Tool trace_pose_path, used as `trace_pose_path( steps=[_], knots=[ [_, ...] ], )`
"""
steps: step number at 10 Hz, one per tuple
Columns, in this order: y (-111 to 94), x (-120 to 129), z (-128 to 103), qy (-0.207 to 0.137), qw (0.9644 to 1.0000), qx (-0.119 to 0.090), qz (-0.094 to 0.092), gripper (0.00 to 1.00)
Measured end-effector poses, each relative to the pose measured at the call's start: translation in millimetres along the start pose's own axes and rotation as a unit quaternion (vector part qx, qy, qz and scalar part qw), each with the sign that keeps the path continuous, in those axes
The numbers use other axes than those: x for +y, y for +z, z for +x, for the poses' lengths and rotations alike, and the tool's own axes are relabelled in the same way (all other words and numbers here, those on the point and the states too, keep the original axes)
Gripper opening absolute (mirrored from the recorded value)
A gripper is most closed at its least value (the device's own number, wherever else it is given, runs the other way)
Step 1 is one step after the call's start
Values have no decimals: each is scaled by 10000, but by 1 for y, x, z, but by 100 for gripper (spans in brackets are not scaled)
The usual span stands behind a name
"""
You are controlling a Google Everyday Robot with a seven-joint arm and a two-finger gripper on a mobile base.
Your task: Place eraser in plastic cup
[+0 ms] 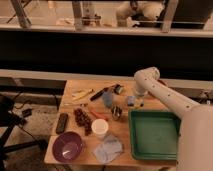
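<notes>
A white plastic cup [100,128] stands upright near the middle of the wooden table [122,137]. My gripper [131,102] hangs low over the table's right back part, to the right of and beyond the cup. A small pale blue thing [130,100] shows at its tip; I cannot tell whether it is the eraser or whether it is held. A blue object [108,99] lies just left of the gripper.
A green tray [154,134] fills the right front. A small metal cup [116,112], red pen [97,115], dark beads [82,120], black remote [62,123], purple bowl [67,146], blue cloth [108,147], black marker [100,93] and yellow items [82,93] lie around the cup.
</notes>
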Motion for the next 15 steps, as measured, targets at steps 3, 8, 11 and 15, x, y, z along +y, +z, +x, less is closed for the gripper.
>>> trace_pose_path(
  steps=[3, 8, 11, 15],
  knots=[
    [8, 1, 5, 80, 9997, -13, -225, 80],
    [20, 2, 11, 169, 9986, -22, -508, 80],
    [26, 5, 18, 223, 9977, -20, -635, 80],
    [27, 7, 20, 206, 9975, -26, -670, 80]
  ],
)
